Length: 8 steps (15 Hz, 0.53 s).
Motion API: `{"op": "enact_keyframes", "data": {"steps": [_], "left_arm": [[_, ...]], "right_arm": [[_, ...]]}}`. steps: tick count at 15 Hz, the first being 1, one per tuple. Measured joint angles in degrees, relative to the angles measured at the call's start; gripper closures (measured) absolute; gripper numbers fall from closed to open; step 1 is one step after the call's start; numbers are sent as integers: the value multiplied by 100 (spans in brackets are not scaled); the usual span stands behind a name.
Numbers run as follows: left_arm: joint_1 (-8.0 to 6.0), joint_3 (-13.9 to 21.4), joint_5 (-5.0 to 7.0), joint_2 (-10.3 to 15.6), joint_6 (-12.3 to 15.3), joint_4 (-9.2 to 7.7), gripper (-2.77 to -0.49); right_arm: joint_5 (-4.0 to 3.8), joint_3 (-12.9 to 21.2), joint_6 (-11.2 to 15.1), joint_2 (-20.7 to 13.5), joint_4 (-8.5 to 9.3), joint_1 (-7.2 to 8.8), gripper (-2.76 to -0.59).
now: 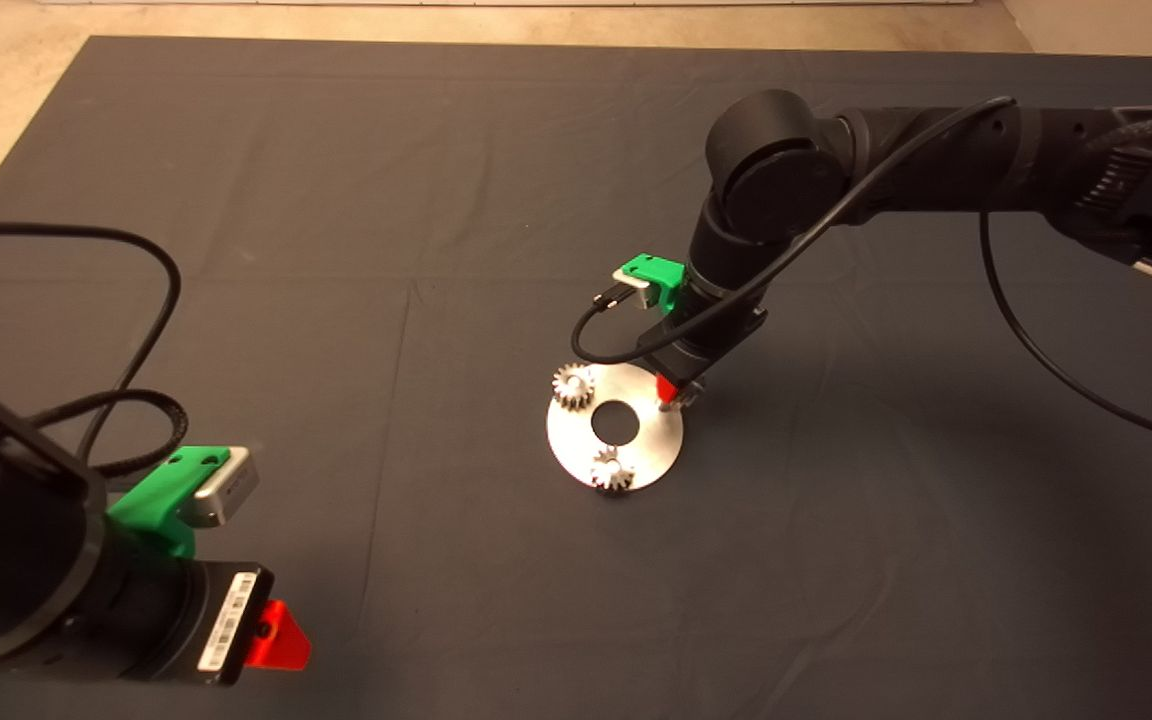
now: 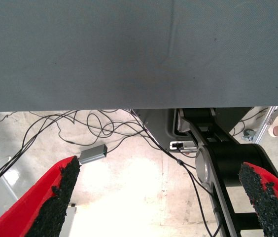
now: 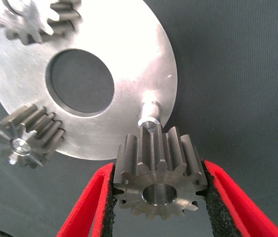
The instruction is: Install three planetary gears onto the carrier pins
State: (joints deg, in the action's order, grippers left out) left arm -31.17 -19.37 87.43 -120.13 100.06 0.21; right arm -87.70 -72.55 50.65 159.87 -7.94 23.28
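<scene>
A flat round silver disc [image 1: 636, 440] with a large centre hole lies mid-mat. Two planetary gears sit on its carrier pins: one at the disc's far left [image 1: 573, 384], one at its near edge [image 1: 613, 470]. Both also show in the right wrist view [image 3: 28, 140] [image 3: 33, 19]. My right gripper [image 1: 673, 400] hovers at the disc's right rim, shut on the third gear [image 3: 157, 180]. That gear is held just beside and above the bare third pin [image 3: 149, 114]. My left gripper [image 1: 276, 635] is parked at the lower left, open and empty.
The dark mat [image 1: 336, 200] covers the table, with floor beyond its far edge. The right arm's cable [image 1: 616, 340] loops over the disc's far side. In the left wrist view, cables and a robot base [image 2: 218, 163] show on the floor.
</scene>
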Motion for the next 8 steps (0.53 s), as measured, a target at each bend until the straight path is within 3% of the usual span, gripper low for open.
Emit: {"op": "enact_keyframes", "data": {"steps": [8], "left_arm": [[0,0,1,0,0,0,-233]], "right_arm": [[4,0,0,-5,-2,-94,-110]]}}
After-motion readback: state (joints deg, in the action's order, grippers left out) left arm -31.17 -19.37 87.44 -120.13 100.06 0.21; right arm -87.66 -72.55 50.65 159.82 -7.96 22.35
